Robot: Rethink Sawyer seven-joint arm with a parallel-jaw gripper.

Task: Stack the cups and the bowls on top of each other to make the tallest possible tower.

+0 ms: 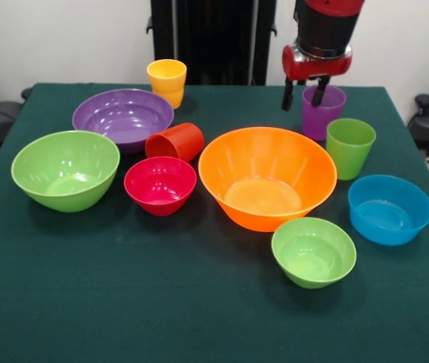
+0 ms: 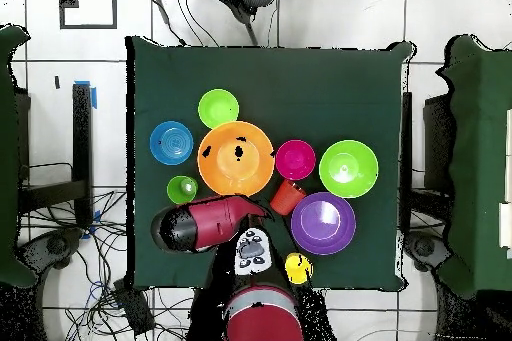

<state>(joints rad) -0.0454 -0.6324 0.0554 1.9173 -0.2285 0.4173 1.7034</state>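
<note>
Hovering gripper [image 1: 306,94] sits right over the purple cup [image 1: 324,112], jaws spread open and holding nothing; 1 finger hangs outside the cup's near-left rim, the other over its mouth.

Risks as I judge them:
- Descending like this pinches 1 thin wall, not the body. Smooth plastic could slip or tilt on lift.
- Green cup [image 1: 349,147] stands just beside the purple one, and the big orange bowl [image 1: 267,176] is close in front. Any sideways drift in the lift could clip either.
- Orange-red cup [image 1: 175,141] lies on its side between the purple bowl [image 1: 122,117] and the pink-red bowl [image 1: 160,184]; it can roll if bumped.

No tower yet: all 10 pieces rest singly on the green cloth [image 1: 161,302]. Yellow cup [image 1: 166,81] is upright at the far side; large green bowl [image 1: 65,169], small green bowl [image 1: 313,251] and blue bowl [image 1: 390,209] are apart.

Arm pose: wrist comes straight down in the front view; overhead, the red forearm [image 2: 205,223] reaches sideways from the base, covering the purple cup.
</note>
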